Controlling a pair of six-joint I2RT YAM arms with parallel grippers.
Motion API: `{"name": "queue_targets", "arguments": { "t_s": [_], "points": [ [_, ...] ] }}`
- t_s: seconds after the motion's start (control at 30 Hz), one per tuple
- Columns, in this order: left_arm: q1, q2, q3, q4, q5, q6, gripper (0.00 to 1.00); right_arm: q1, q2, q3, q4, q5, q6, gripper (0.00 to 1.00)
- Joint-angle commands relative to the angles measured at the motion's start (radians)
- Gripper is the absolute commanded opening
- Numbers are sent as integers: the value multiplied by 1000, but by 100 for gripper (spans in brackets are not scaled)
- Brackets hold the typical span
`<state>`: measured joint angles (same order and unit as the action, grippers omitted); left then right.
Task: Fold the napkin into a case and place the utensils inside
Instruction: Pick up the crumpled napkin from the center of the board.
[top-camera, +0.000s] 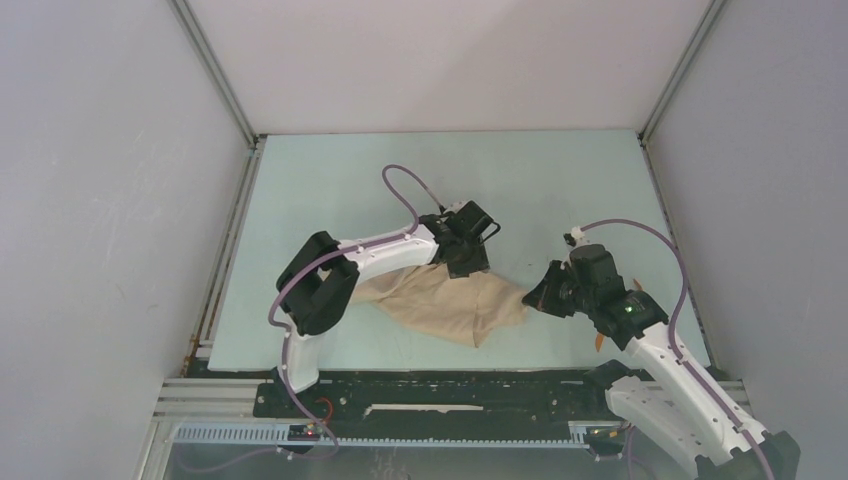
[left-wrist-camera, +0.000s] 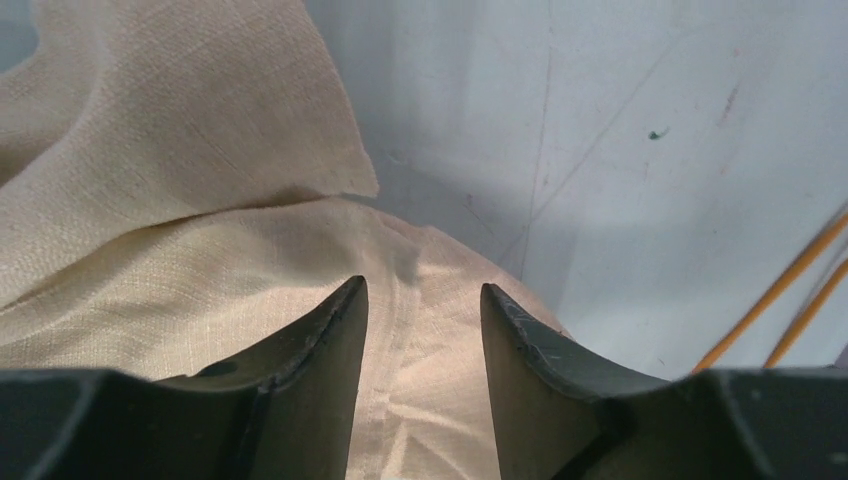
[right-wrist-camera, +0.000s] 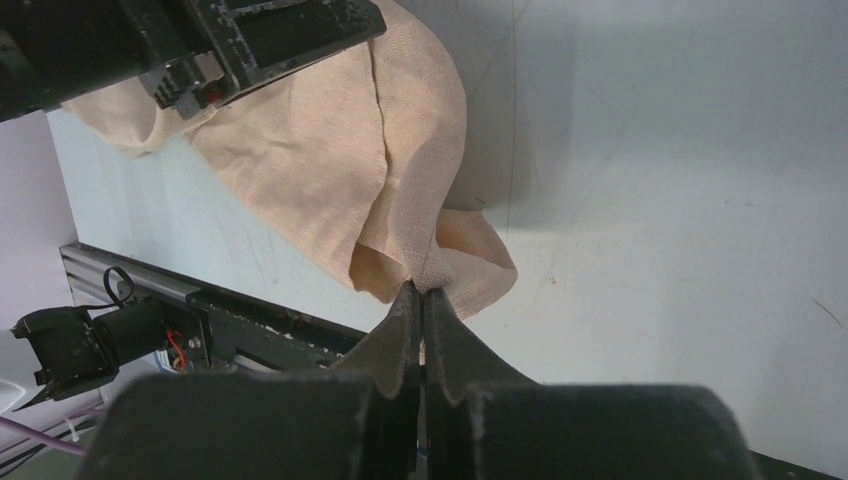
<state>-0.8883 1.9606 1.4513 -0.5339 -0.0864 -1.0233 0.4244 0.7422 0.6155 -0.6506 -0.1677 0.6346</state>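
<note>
The beige napkin (top-camera: 450, 305) lies crumpled and partly folded on the pale table, between the two arms. My left gripper (top-camera: 466, 243) hovers over the cloth's far edge. In the left wrist view its jaws (left-wrist-camera: 423, 290) stand open, with the napkin (left-wrist-camera: 180, 200) lying under the gap. My right gripper (right-wrist-camera: 420, 290) is shut on a bunched corner of the napkin (right-wrist-camera: 340, 170) at the cloth's right end (top-camera: 540, 293). Two thin orange utensils (left-wrist-camera: 795, 295) lie on the table at the right edge of the left wrist view. In the top view only two orange bits show, one on each side of the right arm.
White walls enclose the table (top-camera: 400, 180) on the left, back and right. A black and aluminium rail (top-camera: 450, 392) runs along the near edge, in front of the held corner (right-wrist-camera: 250, 320). The left arm's wrist (right-wrist-camera: 250, 40) hangs over the cloth in the right wrist view.
</note>
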Motion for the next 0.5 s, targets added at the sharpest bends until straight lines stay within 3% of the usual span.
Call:
{"name": "queue_targets", "arguments": {
  "t_s": [0.0, 0.2, 0.47],
  "points": [
    [0, 31, 56, -48, -72, -36, 50, -11, -16, 1, 16, -9, -5, 0],
    [0, 51, 74, -94, -150, -71, 50, -12, -20, 0, 11, -9, -6, 0],
    [-3, 91, 110, -112, -134, -72, 41, -13, -16, 0, 10, -3, -10, 0]
  ]
}}
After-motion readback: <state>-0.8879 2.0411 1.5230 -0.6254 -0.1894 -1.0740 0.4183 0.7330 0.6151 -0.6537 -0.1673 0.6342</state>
